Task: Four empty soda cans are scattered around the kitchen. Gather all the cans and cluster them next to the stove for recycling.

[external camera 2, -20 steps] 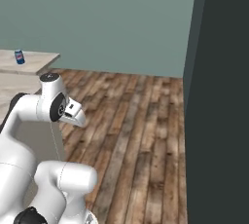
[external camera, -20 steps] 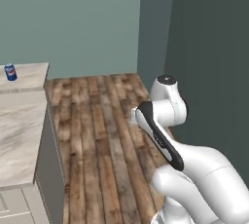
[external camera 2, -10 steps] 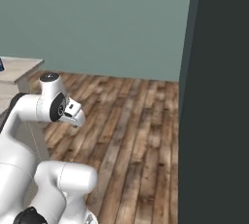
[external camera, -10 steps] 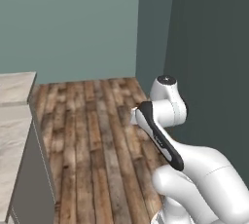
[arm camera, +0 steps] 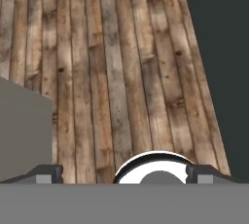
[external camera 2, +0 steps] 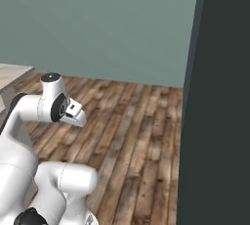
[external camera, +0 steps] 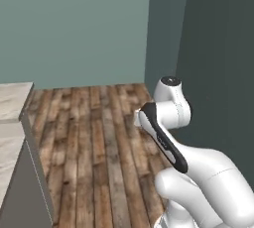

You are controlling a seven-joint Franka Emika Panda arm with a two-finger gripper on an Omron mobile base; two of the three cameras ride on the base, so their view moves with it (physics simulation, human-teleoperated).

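Our claw (arm camera: 124,174), its tips spread apart and empty over the plank floor (arm camera: 112,62), suggests we are between cans, so next we must locate one beyond the worktop (external camera: 12,105).

1. My arm (external camera: 171,138) folds up near the base, over the floor (external camera: 99,138).
2. A counter (external camera: 12,123) lies to my left, its corner at the floor's left side.
3. A wall (external camera: 74,28) stands far, behind the floor.
4. A tall panel (external camera 2: 219,101) stands right of the floor.
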